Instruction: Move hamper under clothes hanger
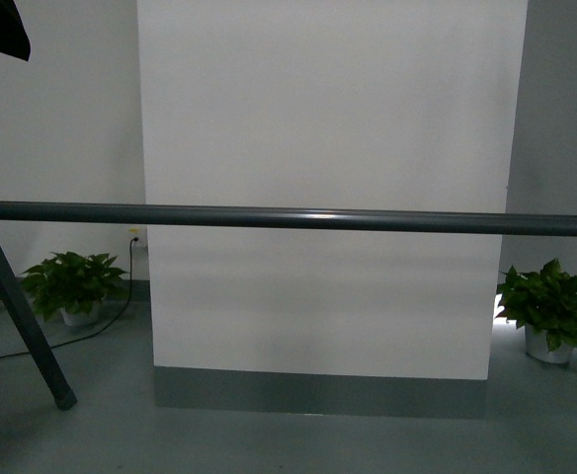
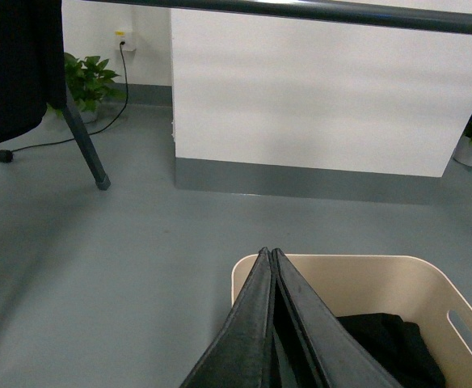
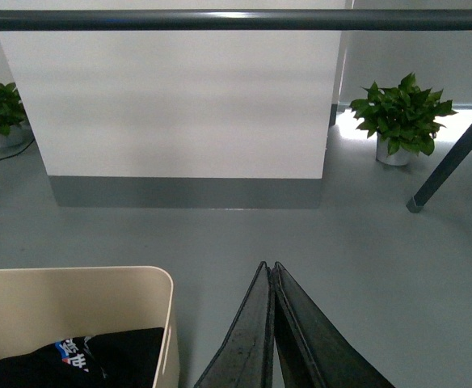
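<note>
Grey floor, white partition wall [image 1: 328,178] ahead. The beige plastic hamper [image 2: 398,279] with black clothes [image 3: 99,360] inside sits near us, short of the dark grey metal clothes hanger bar [image 1: 288,218]. Our left gripper [image 2: 270,255] and right gripper [image 3: 268,267] are both pinched closed, empty. We'd nudge it straight forward, centred between the rack legs [image 1: 27,326], minding the potted plants [image 3: 402,117] and cable [image 2: 58,139].

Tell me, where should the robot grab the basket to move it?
Probably the rolled rim of the basket, pinched from above, since the top is open and the edge is thin. The slot handle on its side also looks grippable. Both the left gripper and the right gripper look shut now.
</note>
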Robot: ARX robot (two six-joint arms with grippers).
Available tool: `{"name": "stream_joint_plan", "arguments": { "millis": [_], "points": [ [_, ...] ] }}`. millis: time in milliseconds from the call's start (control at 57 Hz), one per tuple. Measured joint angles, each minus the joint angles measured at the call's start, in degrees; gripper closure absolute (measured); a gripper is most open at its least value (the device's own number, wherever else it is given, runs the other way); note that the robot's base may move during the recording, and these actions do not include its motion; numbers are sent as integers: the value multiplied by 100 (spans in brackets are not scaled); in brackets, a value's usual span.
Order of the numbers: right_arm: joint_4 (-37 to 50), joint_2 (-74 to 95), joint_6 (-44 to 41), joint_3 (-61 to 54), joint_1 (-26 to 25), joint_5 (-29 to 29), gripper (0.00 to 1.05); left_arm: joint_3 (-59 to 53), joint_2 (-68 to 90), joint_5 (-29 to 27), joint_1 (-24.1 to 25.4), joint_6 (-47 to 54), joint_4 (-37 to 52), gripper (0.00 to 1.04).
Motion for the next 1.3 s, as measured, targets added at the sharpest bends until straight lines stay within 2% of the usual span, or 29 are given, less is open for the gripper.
{"name": "stream_joint_plan", "arguments": {
  "millis": [140,789,947,1017,1104,1297],
  "points": [
    [-492,-520,0,0,0,0,103,-2,-426,0,0,0,-415,101],
    [-1779,-1838,0,0,0,0,103,-2,-1493,0,0,0,-1473,101],
    [-1961,-2026,0,0,0,0,103,0,-2345,2,0,15,-2437,101],
    [-2046,-2107,0,0,0,-2,103,0,-2452,2,0,22,-2470,101],
    [-2962,-2826,0,4,0,-13,103,0,-2461,0,0,22,-2487,101],
    [-3045,-3067,0,4,0,-13,103,0,-2468,0,0,31,-2487,101]
  ]
}}
